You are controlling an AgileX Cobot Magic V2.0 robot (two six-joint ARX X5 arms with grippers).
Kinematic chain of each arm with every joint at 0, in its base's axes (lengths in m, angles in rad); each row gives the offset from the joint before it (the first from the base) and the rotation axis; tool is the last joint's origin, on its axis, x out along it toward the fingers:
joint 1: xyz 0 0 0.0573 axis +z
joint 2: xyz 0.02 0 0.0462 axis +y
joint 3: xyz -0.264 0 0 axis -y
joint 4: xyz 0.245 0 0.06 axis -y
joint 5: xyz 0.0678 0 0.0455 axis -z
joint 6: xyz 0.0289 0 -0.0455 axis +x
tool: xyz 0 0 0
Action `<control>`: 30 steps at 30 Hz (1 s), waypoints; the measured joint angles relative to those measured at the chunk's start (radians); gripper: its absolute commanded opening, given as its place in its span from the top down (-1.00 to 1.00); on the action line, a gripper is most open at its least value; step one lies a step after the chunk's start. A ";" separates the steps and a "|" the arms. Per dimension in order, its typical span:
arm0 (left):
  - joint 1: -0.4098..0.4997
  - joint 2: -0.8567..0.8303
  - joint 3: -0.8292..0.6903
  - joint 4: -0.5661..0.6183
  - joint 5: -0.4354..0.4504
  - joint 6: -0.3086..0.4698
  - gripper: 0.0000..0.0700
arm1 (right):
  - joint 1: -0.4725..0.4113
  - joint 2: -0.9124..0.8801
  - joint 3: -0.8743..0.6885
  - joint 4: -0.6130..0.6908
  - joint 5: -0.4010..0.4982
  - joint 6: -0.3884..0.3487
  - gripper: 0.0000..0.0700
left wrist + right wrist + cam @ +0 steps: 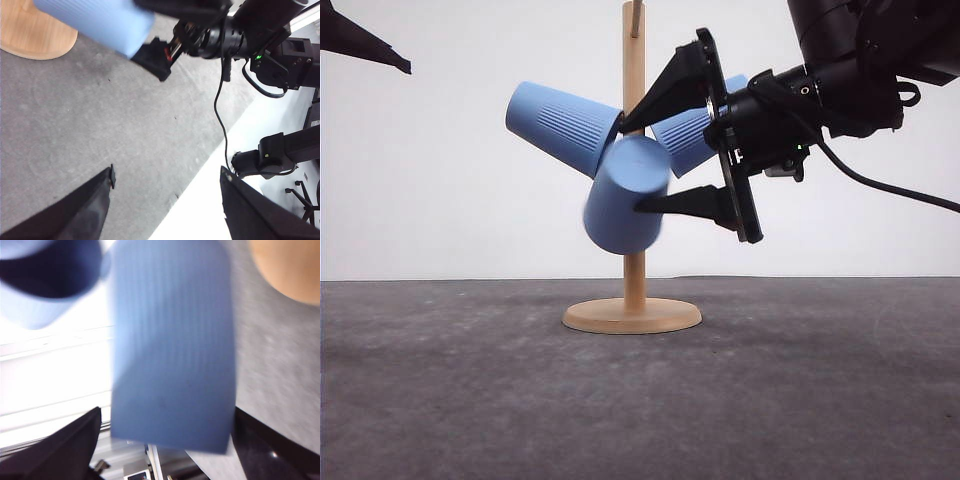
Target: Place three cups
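Two blue cups (563, 127) (688, 135) already hang on the wooden stand (633, 312), and the third cup (625, 195) sits blurry at the pole between the wide-open fingers of the right gripper (642, 165), so the job looks almost done.

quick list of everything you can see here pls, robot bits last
cups: 3, light blue, all on the wooden stand; one angled to the left, one at the front between the open fingers of the right claw, one behind that claw
peg stand: 1, light wood, upright pole on a round base, mid-table
table: 1, dark grey, across the foreground
wall: white, behind the stand
cable: 1, black, trailing from the right arm
right claw: 1, black, open around the front cup
left claw: 1, black, open, holding nothing, over the table
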 measured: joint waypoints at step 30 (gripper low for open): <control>0.042 -0.002 0.000 -0.036 -0.199 -0.001 0.20 | -0.076 -0.584 0.000 -1.089 0.309 -0.933 -0.10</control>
